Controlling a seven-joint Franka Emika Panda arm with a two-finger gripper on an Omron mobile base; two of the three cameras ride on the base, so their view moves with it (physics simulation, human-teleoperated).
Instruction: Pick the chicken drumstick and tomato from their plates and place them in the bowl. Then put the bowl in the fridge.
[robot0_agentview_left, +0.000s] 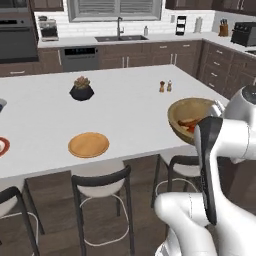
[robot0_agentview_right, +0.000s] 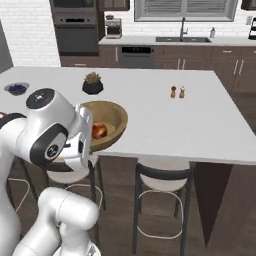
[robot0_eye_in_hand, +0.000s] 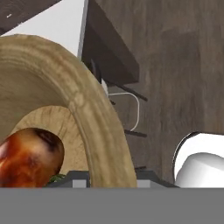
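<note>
The tan wooden bowl (robot0_agentview_left: 186, 112) (robot0_agentview_right: 113, 117) (robot0_eye_in_hand: 94, 127) hangs tilted at the counter's near edge. My gripper (robot0_eye_in_hand: 111, 179) is shut on its rim, its fingers on either side of the wall. Inside lies the golden-brown chicken drumstick (robot0_eye_in_hand: 28, 157), and the red tomato (robot0_agentview_right: 99, 131) shows next to it. These contents appear as red-orange shapes (robot0_agentview_left: 189, 124) in the left base view. The wooden plate (robot0_agentview_left: 88, 144) lies bare on the counter, and the white plate with a red rim (robot0_agentview_left: 1, 146) sits at the far left edge. The fridge is out of view.
A black plant pot (robot0_agentview_left: 81, 90) (robot0_agentview_right: 92, 84) and salt and pepper shakers (robot0_agentview_left: 165, 86) (robot0_agentview_right: 177, 92) stand on the white island counter (robot0_agentview_left: 125, 100). A grey blueberry bowl (robot0_agentview_right: 17, 88) sits far left. Stools (robot0_agentview_left: 102, 187) (robot0_agentview_right: 162, 175) stand under the near edge.
</note>
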